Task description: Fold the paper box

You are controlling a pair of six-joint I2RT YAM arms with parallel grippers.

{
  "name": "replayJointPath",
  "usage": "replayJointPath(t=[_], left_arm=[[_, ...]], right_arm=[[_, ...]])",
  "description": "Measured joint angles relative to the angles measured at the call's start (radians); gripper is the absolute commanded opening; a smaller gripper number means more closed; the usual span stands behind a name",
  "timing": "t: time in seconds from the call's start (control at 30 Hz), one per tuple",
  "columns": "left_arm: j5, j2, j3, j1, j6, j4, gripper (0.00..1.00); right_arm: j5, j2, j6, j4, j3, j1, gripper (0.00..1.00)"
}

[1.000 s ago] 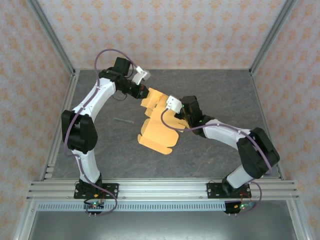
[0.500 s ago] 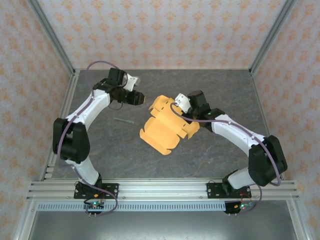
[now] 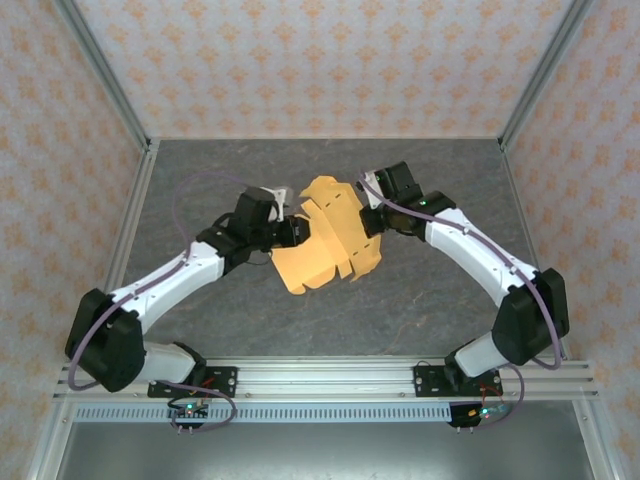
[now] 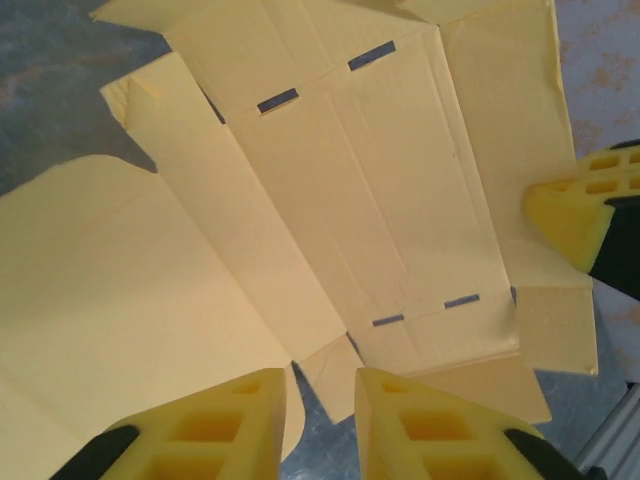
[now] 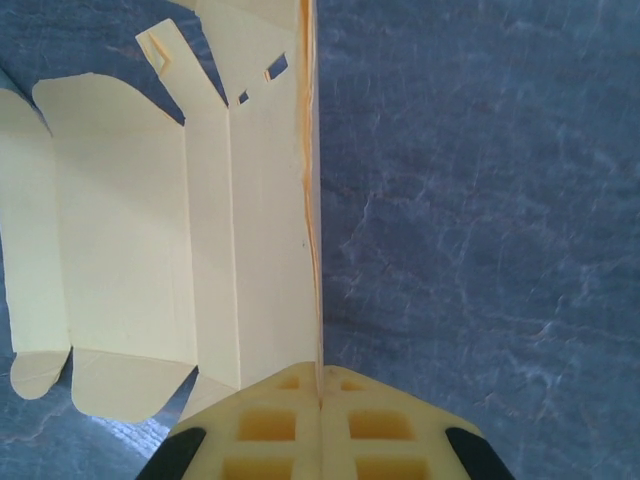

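The paper box [image 3: 330,240] is an orange-yellow creased sheet with tabbed flaps, held tilted above the middle of the table. My right gripper [image 3: 372,218] is shut on its right edge. In the right wrist view the card [image 5: 130,220] runs edge-on straight into the closed right gripper [image 5: 320,400]. My left gripper [image 3: 292,232] is at the sheet's left side. In the left wrist view the left gripper [image 4: 320,420] stands open by a narrow gap below the sheet [image 4: 380,200]. A small tab and the edge of a large flap lie just ahead of that gap. A right fingertip [image 4: 575,215] shows at the sheet's far edge.
The dark grey table [image 3: 420,290] lies under the sheet. Metal frame posts and patterned walls close in the back and sides. An aluminium rail [image 3: 320,375] carrying both arm bases runs along the near edge.
My left arm swung in from the back left to the sheet's left edge, its jaws opening wide and then narrowing. The right gripper carried the sheet back and tipped it up.
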Motion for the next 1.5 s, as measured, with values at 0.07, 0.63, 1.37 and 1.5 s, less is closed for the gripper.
replayJointPath(t=[0.07,0.63,1.37,1.5], left_arm=[[-0.009,0.068,-0.003,-0.016,-0.039,0.063,0.13],[-0.002,0.489,0.157,-0.043,-0.133,0.261,0.02],[-0.039,0.523,0.156,-0.091,-0.142,0.214,0.00],[-0.060,0.531,0.146,-0.091,-0.142,0.206,0.00]], right_arm=[[-0.007,0.013,0.026,-0.015,0.000,-0.003,0.00],[0.013,0.114,0.054,-0.059,0.016,-0.013,0.00],[0.047,0.139,0.053,-0.067,0.062,-0.013,0.00],[0.051,0.146,0.053,-0.069,0.065,-0.013,0.00]])
